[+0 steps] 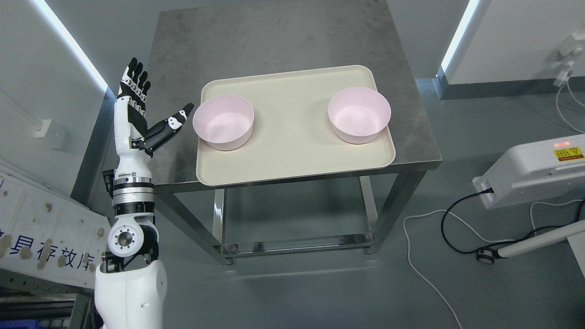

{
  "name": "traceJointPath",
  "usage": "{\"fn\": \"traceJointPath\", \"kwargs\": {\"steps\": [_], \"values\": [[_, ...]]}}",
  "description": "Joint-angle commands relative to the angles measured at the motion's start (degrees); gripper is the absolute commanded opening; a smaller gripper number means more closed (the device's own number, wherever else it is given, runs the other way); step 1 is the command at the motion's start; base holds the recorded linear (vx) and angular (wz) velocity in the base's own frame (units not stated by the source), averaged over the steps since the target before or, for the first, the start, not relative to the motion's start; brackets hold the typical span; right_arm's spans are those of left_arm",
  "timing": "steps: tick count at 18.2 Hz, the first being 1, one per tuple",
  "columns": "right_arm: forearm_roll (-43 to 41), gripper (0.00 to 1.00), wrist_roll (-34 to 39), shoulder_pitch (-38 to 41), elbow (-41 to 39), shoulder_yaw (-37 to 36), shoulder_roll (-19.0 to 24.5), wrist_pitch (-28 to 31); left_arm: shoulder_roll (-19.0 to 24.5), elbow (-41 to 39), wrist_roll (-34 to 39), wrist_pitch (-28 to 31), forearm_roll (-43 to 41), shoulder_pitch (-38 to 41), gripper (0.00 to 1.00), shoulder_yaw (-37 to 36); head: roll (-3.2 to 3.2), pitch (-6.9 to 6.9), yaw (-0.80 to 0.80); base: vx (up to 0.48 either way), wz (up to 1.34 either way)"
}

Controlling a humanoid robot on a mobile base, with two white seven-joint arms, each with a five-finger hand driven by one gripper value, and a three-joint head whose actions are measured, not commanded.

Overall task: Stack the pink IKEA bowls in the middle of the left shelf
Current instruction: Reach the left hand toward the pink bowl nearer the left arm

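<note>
Two pink bowls stand apart and upright on a cream tray [292, 160]. One pink bowl [223, 122] is at the tray's left end, the other pink bowl [359, 115] at its right end. My left hand [155, 98] is raised over the table's left edge, just left of the left bowl. Its fingers [135, 77] point up and spread, the thumb reaches toward the bowl's rim without touching it, and it holds nothing. The right arm is out of view.
The tray lies on a grey metal table [274, 41] with steel legs. A white panel with printed characters [41, 233] is at the lower left. A white machine [534, 169] and cables on the floor [457, 228] sit to the right.
</note>
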Motion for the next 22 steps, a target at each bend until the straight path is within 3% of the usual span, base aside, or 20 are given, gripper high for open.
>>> {"fn": "traceJointPath", "kwargs": {"steps": [1,3,5,8,9,11,14,18,22], "values": [[0.00,1.00,-0.04,-0.01,0.00,0.00,-1.00,-0.04,1.00,0.05,-0.05,-0.04,0.44,0.23,1.00,0.34,0.00,0.00,0.00,0.000,0.00],[0.00,1.00,-0.04,-0.01,0.00,0.00,-1.00,-0.04,1.00,0.75,-0.23,-0.30,0.44,-0.64,1.00,0.43,0.00,0.00,0.00,0.000,0.00],[0.00,1.00,-0.04,0.08,0.00,0.00,-1.00,-0.04,4.73,3.37,-4.33,-0.31,0.53,-3.53,1.00,0.60,0.00,0.00,0.00,-0.002,0.01],[0.00,1.00,-0.04,-0.01,0.00,0.00,-1.00,-0.04,8.86,7.43,-14.43,0.48,0.53,-8.38,0.99,0.79,0.00,0.00,0.00,0.000,0.00],[0.00,1.00,-0.04,-0.01,0.00,0.00,-1.00,-0.04,12.62,9.35,-21.86,0.75,0.62,-9.43,0.97,0.78,0.00,0.00,0.00,0.000,0.00],[0.00,1.00,-0.04,-0.01,0.00,0.00,-1.00,-0.04,16.16,11.64,-29.64,1.79,0.53,-12.33,0.96,-0.53,0.00,0.00,0.00,0.000,0.00],[0.00,1.00,-0.04,-0.01,0.00,0.00,-1.00,-0.04,16.52,11.65,-30.28,9.17,0.27,-14.35,0.99,-3.61,0.00,0.00,0.00,0.000,0.00],[0.00,1.00,-0.04,0.08,0.00,0.00,-1.00,-0.04,16.79,12.70,-31.69,16.55,-1.83,-19.00,0.97,-7.91,0.00,0.00,0.00,0.000,0.00],[0.00,1.00,-0.04,-0.01,0.00,0.00,-1.00,-0.04,16.79,15.87,-34.58,17.45,-5.35,-20.60,0.87,-9.76,0.00,0.00,0.00,0.000,0.00]]}}
